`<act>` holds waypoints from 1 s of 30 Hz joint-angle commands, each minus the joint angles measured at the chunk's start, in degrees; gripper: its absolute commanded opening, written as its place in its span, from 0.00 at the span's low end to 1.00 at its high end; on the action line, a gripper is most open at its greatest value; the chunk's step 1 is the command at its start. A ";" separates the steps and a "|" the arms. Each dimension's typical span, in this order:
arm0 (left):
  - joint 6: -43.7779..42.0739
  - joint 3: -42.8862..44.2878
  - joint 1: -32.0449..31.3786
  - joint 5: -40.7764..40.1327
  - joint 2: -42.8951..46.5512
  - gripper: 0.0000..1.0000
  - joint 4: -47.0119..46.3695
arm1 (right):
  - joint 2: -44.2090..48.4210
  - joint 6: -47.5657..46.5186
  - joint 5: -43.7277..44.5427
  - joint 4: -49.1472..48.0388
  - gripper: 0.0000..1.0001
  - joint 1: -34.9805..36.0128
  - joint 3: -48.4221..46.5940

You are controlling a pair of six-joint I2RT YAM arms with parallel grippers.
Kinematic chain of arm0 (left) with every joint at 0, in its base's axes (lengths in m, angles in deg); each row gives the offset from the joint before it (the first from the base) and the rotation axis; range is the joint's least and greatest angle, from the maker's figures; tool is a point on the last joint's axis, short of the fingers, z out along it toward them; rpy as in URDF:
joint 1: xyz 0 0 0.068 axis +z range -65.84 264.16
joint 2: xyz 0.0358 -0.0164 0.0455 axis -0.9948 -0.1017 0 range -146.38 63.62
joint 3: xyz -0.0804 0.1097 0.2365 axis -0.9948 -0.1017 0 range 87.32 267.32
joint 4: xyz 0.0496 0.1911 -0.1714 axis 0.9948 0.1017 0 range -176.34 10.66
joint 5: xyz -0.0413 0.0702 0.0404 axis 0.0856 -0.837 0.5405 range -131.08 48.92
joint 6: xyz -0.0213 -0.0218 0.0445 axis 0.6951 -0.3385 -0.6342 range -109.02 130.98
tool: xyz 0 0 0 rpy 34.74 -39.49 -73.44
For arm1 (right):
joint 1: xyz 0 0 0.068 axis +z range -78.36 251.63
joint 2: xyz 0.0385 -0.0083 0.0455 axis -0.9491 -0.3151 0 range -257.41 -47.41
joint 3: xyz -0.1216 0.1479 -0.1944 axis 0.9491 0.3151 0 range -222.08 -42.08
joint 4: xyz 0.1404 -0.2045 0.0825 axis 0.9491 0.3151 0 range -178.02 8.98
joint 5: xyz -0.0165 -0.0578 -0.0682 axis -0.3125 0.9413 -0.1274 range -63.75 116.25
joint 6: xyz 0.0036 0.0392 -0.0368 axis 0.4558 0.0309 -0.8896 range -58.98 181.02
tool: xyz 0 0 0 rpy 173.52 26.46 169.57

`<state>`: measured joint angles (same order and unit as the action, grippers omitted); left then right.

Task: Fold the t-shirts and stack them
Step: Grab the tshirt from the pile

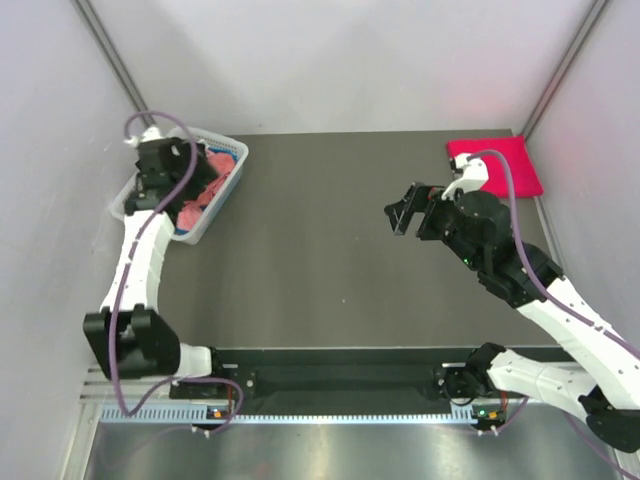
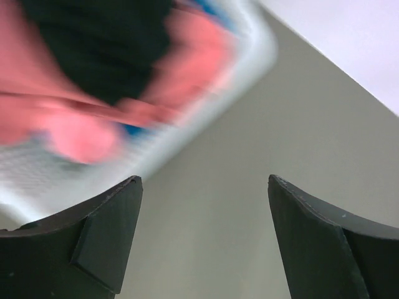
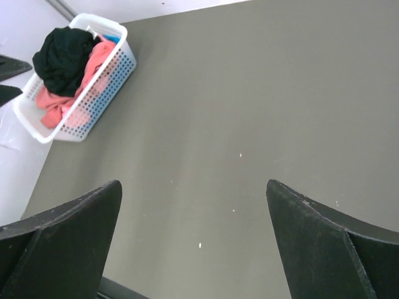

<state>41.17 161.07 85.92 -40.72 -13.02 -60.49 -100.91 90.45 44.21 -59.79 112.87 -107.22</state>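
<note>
Left gripper (image 2: 206,187) hung over the basket (image 3: 93,106), jaws spread, holding nothing; right gripper (image 3: 193,187) was wide open too, above the table (image 1: 320,260); black shirt (image 3: 62,53) sat heaped on the salmon pink shirt (image 3: 59,99) in the basket; red shirt (image 1: 520,150) lay folded at the far right corner; cloth looked light, limp, tangle-prone; I'd pinch a raised fold of the black one.

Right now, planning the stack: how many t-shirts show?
4: red one folded at far right; black, salmon pink and blue sliver in the basket. More may be buried.
</note>
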 commanded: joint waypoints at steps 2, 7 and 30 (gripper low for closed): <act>1.36 4.37 9.74 -6.67 -6.75 0.86 -0.88 | 4.10 -3.15 -2.75 -5.11 1.00 -0.45 2.64; -0.31 11.57 14.23 -8.98 -19.12 0.85 -3.52 | 6.56 -3.94 -3.10 -6.43 1.00 -0.45 4.50; 7.76 47.08 13.45 23.25 -37.56 0.00 -8.86 | 3.66 -6.41 -6.70 -7.05 1.00 -0.36 1.16</act>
<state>44.17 201.99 100.43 -28.69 -57.32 -61.54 -97.52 83.33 39.07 -63.48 112.82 -102.96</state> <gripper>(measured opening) 0.033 0.996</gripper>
